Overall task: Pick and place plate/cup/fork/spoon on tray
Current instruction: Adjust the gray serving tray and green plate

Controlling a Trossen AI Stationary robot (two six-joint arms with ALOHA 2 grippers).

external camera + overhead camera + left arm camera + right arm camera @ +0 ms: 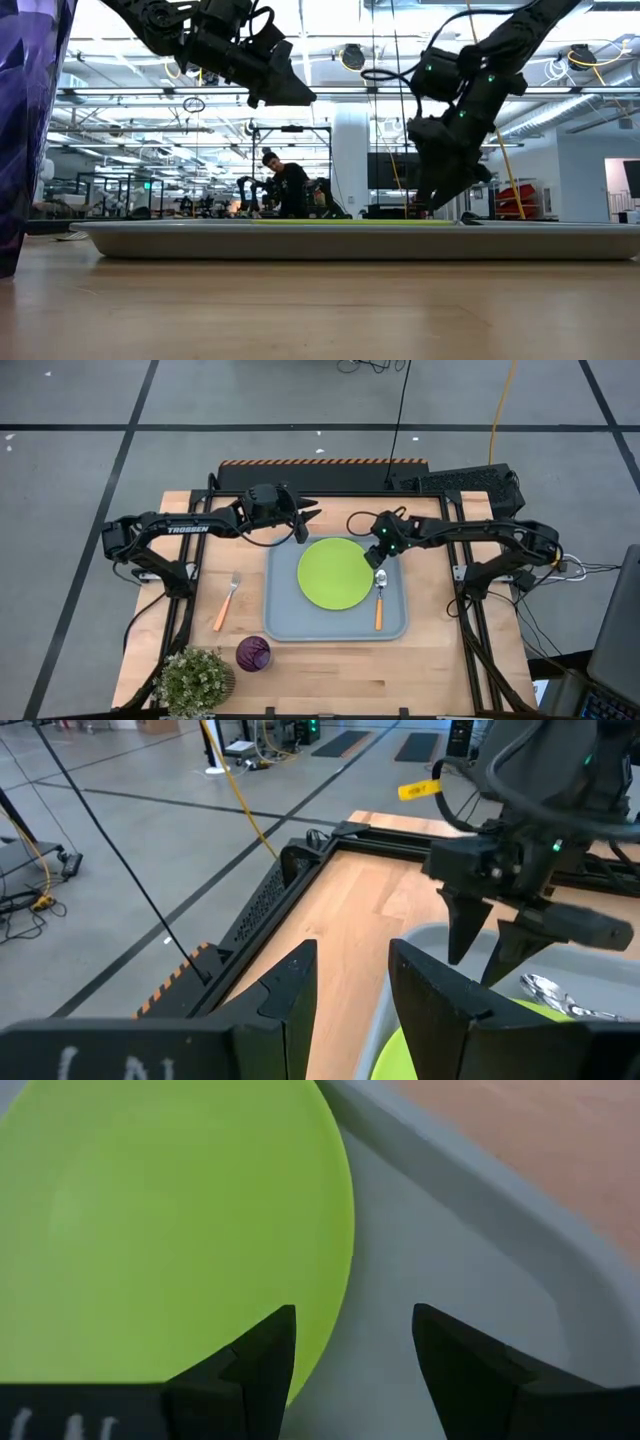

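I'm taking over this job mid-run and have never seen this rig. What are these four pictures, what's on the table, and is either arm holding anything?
Two dark robot arms work at a wooden table. One picture looks straight down, one looks level across the tabletop, and one comes from each wrist.

From above, the tray already holds the plate and the spoon. The fork and the cup lie on the table left of the tray, beside a small potted plant.

The left gripper hovers by the tray's far-left corner, open and empty. The right gripper is over the plate's right edge, also open, holding nothing.
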